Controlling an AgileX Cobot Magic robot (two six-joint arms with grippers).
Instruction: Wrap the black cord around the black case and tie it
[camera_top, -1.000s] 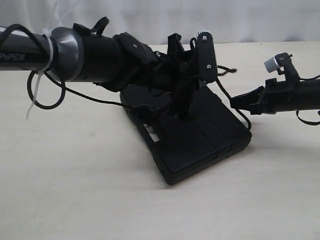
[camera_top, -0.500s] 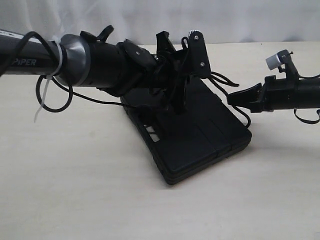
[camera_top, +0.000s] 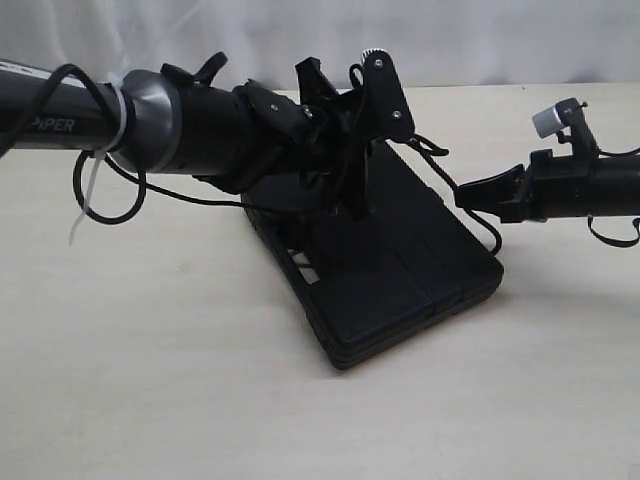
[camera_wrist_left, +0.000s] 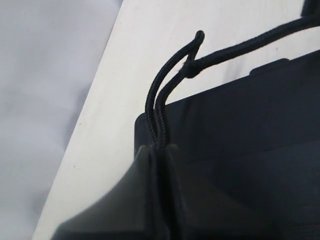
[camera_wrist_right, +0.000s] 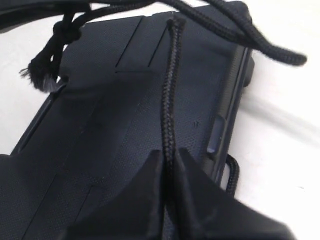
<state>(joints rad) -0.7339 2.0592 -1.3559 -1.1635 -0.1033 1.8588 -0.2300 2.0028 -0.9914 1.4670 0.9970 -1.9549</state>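
left gripper (camera_top: 354, 205): now further left and slightly higher over the black case (camera_top: 400, 275), with more tilt.
right gripper (camera_top: 462, 197): slightly higher, nudged left.
black cord (camera_top: 438, 167): far-edge loops now sit further left.

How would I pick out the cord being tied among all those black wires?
Find the flat rectangular matte black plastic case on the pale table. The thin black braided cord stretches over it, pinched by the left end effector and right end effector. Unlike the arms' smooth wires, it is woven, with a small knot and frayed tip.
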